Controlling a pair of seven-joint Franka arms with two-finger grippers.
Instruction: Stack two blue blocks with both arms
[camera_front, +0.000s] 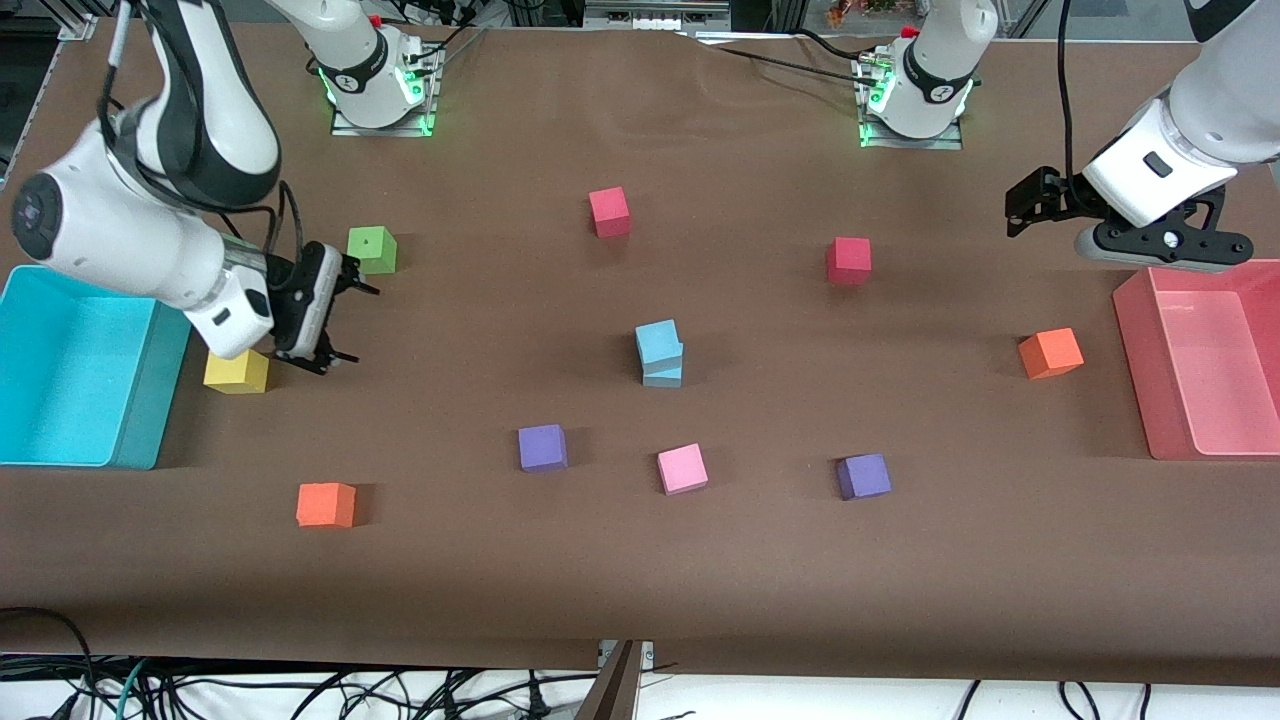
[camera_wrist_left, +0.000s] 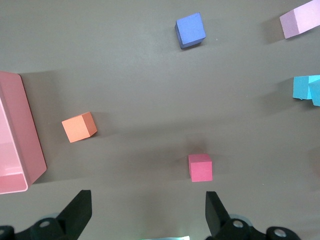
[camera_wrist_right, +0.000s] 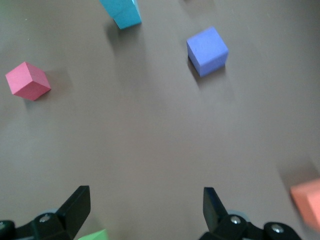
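A: How many cubes do we count?

B: We count two blue blocks (camera_front: 660, 354), stacked one on the other mid-table, the upper one slightly twisted. Then two red cubes (camera_front: 609, 212), two purple cubes (camera_front: 542, 447), two orange cubes (camera_front: 326, 504), one pink cube (camera_front: 682, 468), one green cube (camera_front: 371, 249) and one yellow cube (camera_front: 236, 371).

A: And the containers?

B: We see a turquoise bin (camera_front: 75, 366) at the right arm's end and a pink bin (camera_front: 1200, 360) at the left arm's end. We see nothing in either.

A: Where do our grippers sit?

B: The right gripper (camera_front: 335, 322) hangs with its jaws apart and nothing between them; the yellow cube lies just beside them, the green cube near. The left gripper (camera_front: 1030, 205) hangs near the pink bin's rim, jaws wide apart and bare. The blue stack stands well apart from both sets of jaws, between them.
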